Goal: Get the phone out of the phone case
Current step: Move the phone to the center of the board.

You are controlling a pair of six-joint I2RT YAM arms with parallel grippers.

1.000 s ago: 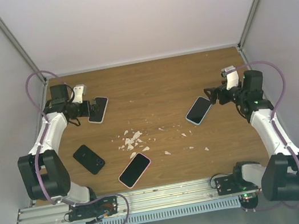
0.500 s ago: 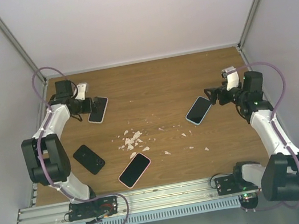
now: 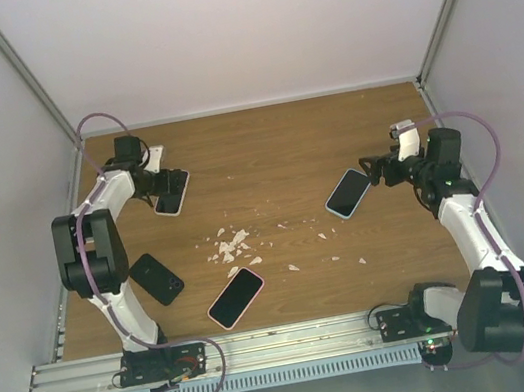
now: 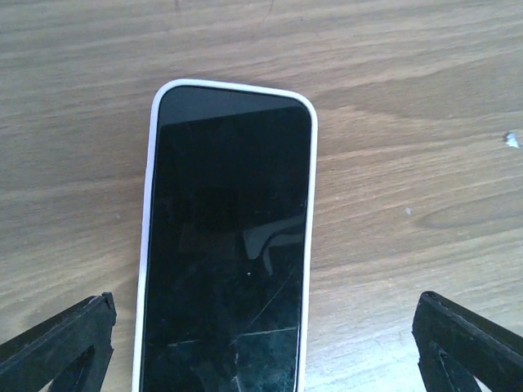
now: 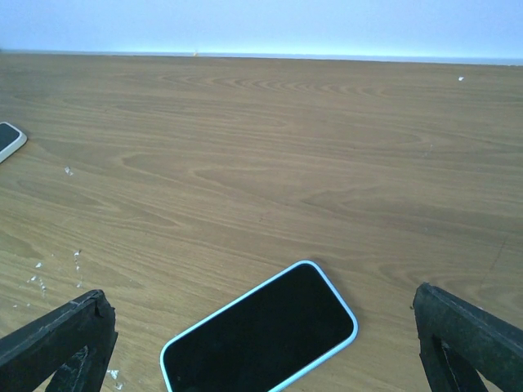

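A phone in a white case (image 3: 172, 191) lies at the back left of the table. My left gripper (image 3: 151, 185) is open and empty just above it. In the left wrist view the cracked phone (image 4: 227, 245) lies between the spread fingers (image 4: 57, 343), apart from both. A phone in a light-blue case (image 3: 348, 193) lies at the right. My right gripper (image 3: 377, 170) is open and empty just beyond its right end. In the right wrist view that phone (image 5: 261, 339) lies flat between the wide-open fingers (image 5: 470, 343), untouched.
A phone in a pink case (image 3: 236, 297) and a black phone (image 3: 156, 278) lie near the front left. White crumbs (image 3: 230, 245) are scattered mid-table. Grey walls close in the table on three sides. The white-cased phone shows at the far left of the right wrist view (image 5: 8, 139).
My left arm has swung its elbow and wrist toward the back and right; its gripper stays by the white-cased phone. The right arm and all the phones have not moved.
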